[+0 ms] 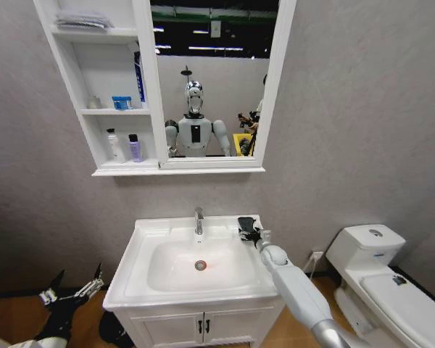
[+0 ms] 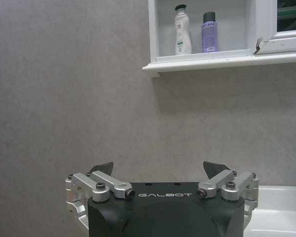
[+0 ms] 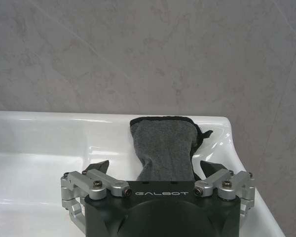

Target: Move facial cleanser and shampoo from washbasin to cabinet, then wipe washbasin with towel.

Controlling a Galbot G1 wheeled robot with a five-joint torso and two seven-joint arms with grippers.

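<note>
The towel (image 3: pixel 164 148) is a dark grey, nubbly folded cloth lying on the washbasin (image 3: pixel 39 143) back right corner. The right gripper (image 3: pixel 155 170) hangs over it, jaws spread. The head view also catches the left gripper (image 1: pixel 76 283) low beside the basin, jaws spread too, and two bottles on the cabinet (image 1: pixel 123 170) bottom shelf.

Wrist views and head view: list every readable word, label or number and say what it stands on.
"GALBOT" on the black body of the left gripper.
"GALBOT" on the black body of the right gripper, which hovers open over the towel on the washbasin.
The labels on the white bottle and the purple bottle in the cabinet are too small to read.
</note>
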